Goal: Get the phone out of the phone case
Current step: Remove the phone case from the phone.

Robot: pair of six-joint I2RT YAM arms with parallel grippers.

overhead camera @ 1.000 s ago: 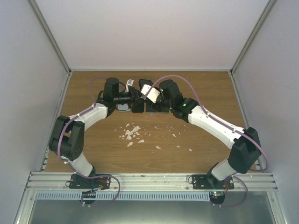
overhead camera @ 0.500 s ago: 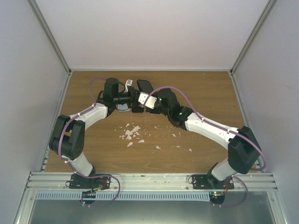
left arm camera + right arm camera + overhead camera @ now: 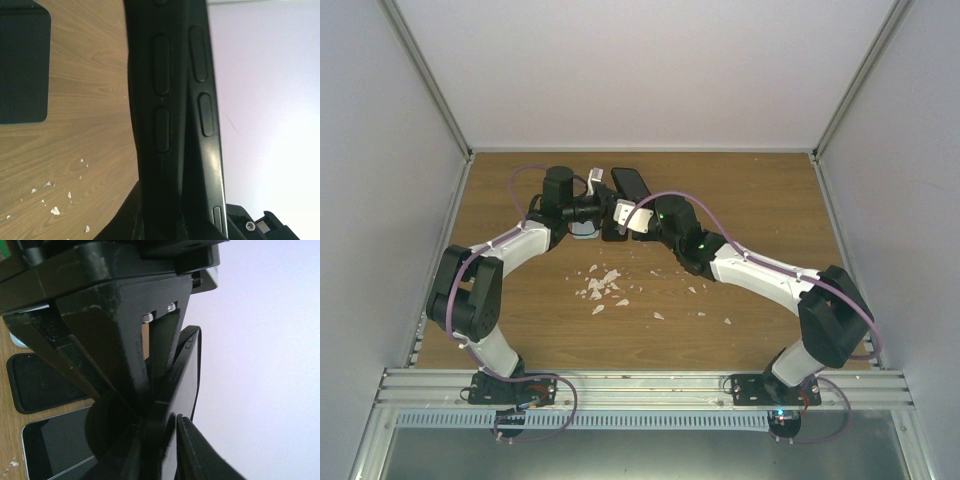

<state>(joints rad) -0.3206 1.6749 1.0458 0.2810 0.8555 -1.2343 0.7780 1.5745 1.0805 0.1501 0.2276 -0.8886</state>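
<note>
A black phone (image 3: 628,184) in its black phone case is held up on edge above the far middle of the table, between the two grippers. My left gripper (image 3: 607,212) is shut on the phone case (image 3: 160,100). In the left wrist view the case's matte side with its button covers stands just apart from the phone's glossy edge (image 3: 204,125). My right gripper (image 3: 175,422) has its fingers pressed together on the phone's glossy face (image 3: 186,385), right beside the left gripper's fingers (image 3: 120,335). From above, the right gripper (image 3: 623,214) nearly touches the left one.
Below the grippers, an empty black case (image 3: 40,382) and a phone lying face up (image 3: 55,445) rest on the wood table (image 3: 760,190). White crumbs (image 3: 603,285) are scattered in the middle. Grey walls close in the table on three sides.
The right arm has swung left up against the left gripper, and its jaws have narrowed onto the phone. The left arm has held still.
</note>
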